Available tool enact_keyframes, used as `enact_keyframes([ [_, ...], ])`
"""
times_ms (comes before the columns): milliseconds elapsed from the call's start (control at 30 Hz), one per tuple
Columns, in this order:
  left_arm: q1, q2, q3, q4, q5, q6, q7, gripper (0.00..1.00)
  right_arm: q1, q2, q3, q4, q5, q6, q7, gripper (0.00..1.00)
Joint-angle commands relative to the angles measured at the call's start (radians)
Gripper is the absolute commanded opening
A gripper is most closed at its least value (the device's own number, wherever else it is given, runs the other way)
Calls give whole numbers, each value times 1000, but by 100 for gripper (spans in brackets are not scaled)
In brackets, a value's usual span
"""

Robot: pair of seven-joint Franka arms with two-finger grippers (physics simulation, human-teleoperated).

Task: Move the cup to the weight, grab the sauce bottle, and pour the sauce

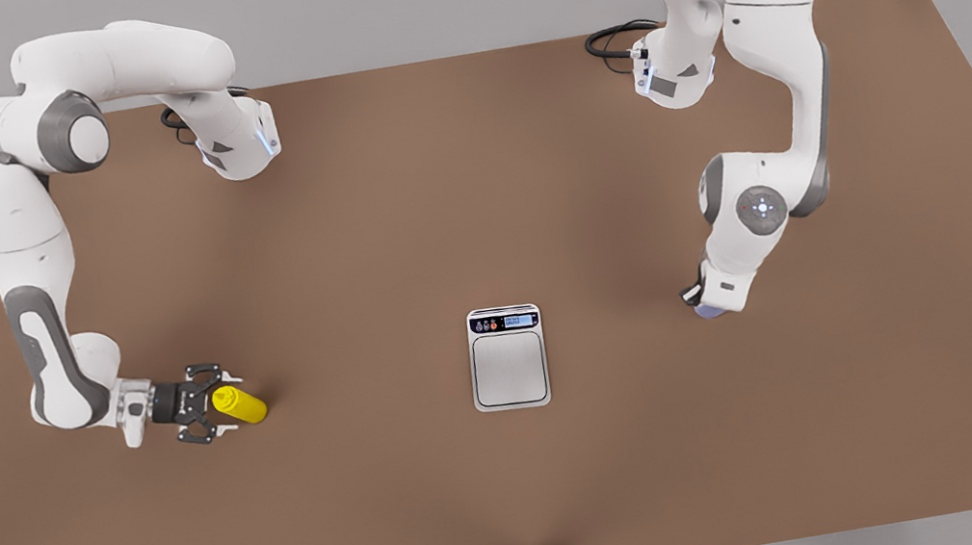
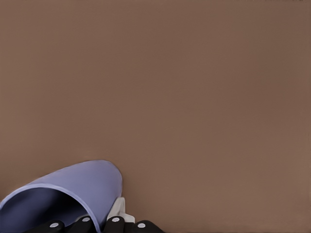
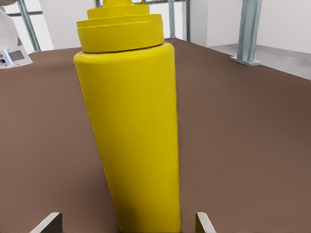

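Fingers [image 3: 48, 222] of right gripper [image 1: 211, 415] spread around yellow cylindrical sauce bottle [image 1: 240, 405]; left gripper [image 1: 708, 304] at lavender-blue cup [image 2: 73, 194], grip indeterminate; silver-white scale [image 1: 508, 359] near brown table's [image 1: 521, 491] centre.

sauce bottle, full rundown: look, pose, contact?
The sauce bottle is bright yellow, a smooth plastic-looking cylinder with a stepped cap that narrows toward a nozzle. It stands upright on the brown table at the front view's left, well apart from the scale. The right gripper is level with it, open, one finger on each side; no finger contact is visible. No sauce is out.
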Motion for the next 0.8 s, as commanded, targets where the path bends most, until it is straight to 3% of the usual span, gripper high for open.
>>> enact_keyframes([
  [0,-4,7,-1,10,-104,1,-10,24,4,1,0,2,2,0,-1,100],
  [200,-88,61,-1,126,-104,-62,-170,23,5,2,2,2,1,0,-1,100],
  [267,-112,98,-5,195,-104,-107,-231,23,5,2,2,2,2,0,-1,76],
  [400,-192,168,-5,313,-104,-131,-398,23,5,4,2,2,2,0,-1,72],
  [567,-235,239,-19,416,-104,-139,-514,23,5,4,6,9,2,-3,2,74],
  [633,-252,264,-22,468,-103,-156,-552,23,5,4,8,14,5,-3,4,85],
  [667,-257,285,-22,510,-103,-176,-581,23,4,4,8,17,12,-5,5,100],
  [767,-280,334,-21,586,-101,-197,-642,23,5,6,9,18,21,-5,5,100],
])
